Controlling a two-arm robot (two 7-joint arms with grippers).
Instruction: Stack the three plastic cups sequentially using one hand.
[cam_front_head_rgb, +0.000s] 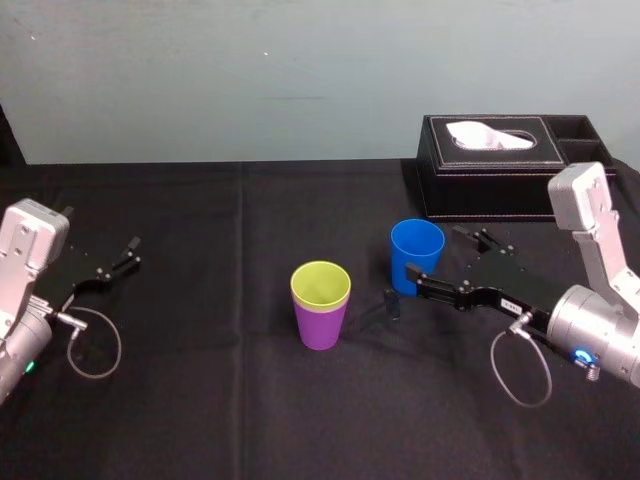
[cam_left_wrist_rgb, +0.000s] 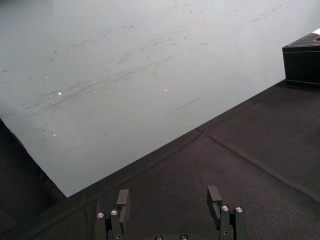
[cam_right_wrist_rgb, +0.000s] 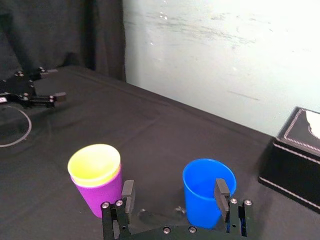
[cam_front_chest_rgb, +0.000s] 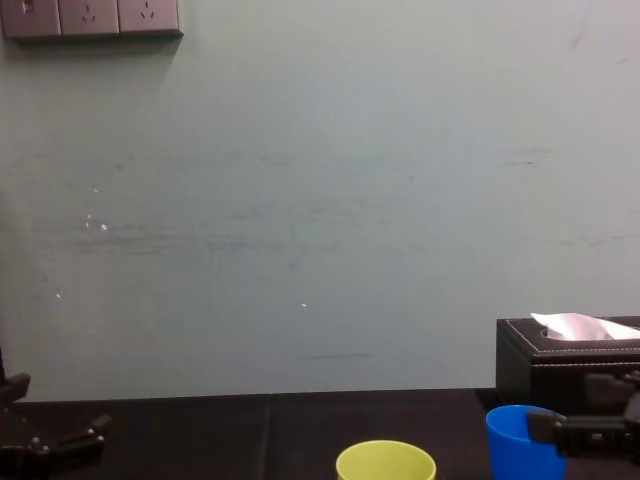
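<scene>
Just beyond the wide-open jaws of the right gripper, which hold nothing, the blue cup is found upright, close by one finger and not yet between both. Off toward the other finger's side, the yellow-green cup is seated in the purple cup. The blue cup is judged light, smooth, thin-walled and easily tipped; a mid-wall grip is advised. Finger contact cannot be confirmed. The left gripper is parked, jaws apart and empty.

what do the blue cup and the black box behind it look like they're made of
Blue cup: probably plastic, with smooth walls, one even colour and a thin rim.
Black box: looks like leather or imitation leather, matte, with pale stitching along its edges; which of the two cannot be told.
</scene>
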